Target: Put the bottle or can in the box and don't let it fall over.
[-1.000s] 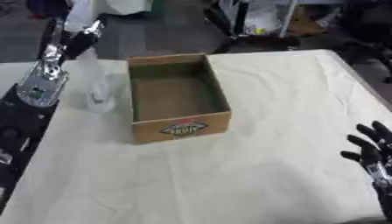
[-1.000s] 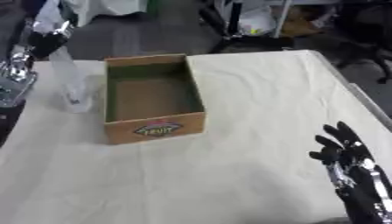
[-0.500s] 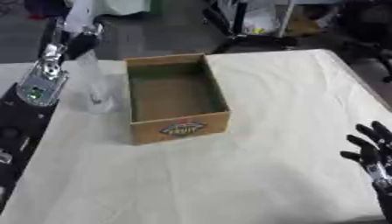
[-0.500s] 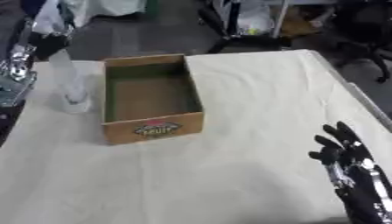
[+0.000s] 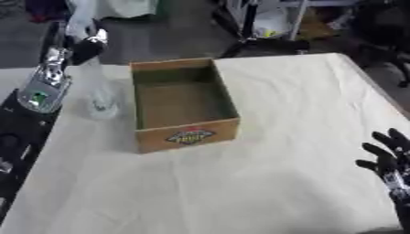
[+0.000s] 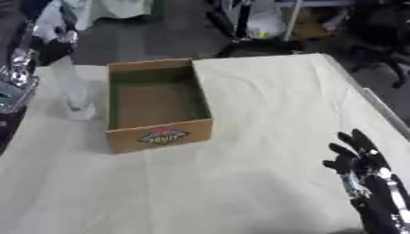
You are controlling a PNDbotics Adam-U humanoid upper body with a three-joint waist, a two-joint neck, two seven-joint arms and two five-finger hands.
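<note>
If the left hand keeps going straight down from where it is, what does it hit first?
The left hand is already closed around the top of the clear plastic bottle standing left of the open cardboard box, so it likely presses the bottle into the table first; depth is uncertain.

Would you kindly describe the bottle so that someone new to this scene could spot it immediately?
On the cream-clothed table stands an open brown cardboard box with a fruit label on its near wall. Just left of the box stands the clear plastic bottle, upright, the left hand at its top. It is the only see-through thing on the table.
</note>
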